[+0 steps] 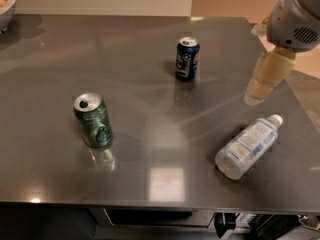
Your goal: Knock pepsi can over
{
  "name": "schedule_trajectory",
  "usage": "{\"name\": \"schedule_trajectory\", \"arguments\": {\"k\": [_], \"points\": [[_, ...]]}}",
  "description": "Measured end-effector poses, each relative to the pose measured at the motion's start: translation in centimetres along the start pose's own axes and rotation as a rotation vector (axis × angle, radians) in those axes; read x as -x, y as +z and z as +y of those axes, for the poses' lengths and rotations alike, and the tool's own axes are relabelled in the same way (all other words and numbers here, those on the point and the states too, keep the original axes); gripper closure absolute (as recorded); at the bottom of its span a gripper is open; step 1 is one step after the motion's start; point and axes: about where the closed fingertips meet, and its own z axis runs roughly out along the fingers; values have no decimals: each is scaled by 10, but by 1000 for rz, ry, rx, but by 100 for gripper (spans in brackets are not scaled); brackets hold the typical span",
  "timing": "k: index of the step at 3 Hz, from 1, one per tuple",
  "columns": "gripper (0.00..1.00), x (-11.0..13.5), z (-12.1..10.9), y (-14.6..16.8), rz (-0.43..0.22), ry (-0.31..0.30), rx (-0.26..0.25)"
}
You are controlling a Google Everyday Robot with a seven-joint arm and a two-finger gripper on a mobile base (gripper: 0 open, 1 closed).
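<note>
Pepsi can [187,59] — dark blue, silver top, upright, back-centre of table [150,149], tool [256,95] apart at right

green can [93,120] stands, clear bottle [247,146] lies on table [55,59].

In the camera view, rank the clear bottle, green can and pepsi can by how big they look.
1. clear bottle, lying down.
2. green can.
3. pepsi can.
The green can is nearer the camera, so the cans may really match. The gripper hovers right of the pepsi can, apart from it.
</note>
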Motion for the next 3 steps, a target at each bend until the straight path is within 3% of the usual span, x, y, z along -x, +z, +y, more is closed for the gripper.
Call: {"name": "schedule_trajectory", "arguments": {"k": [2,3], "points": [[0,29,-78,62,-110,58,10],[0,43,-105,92,-150,96,43]]}}
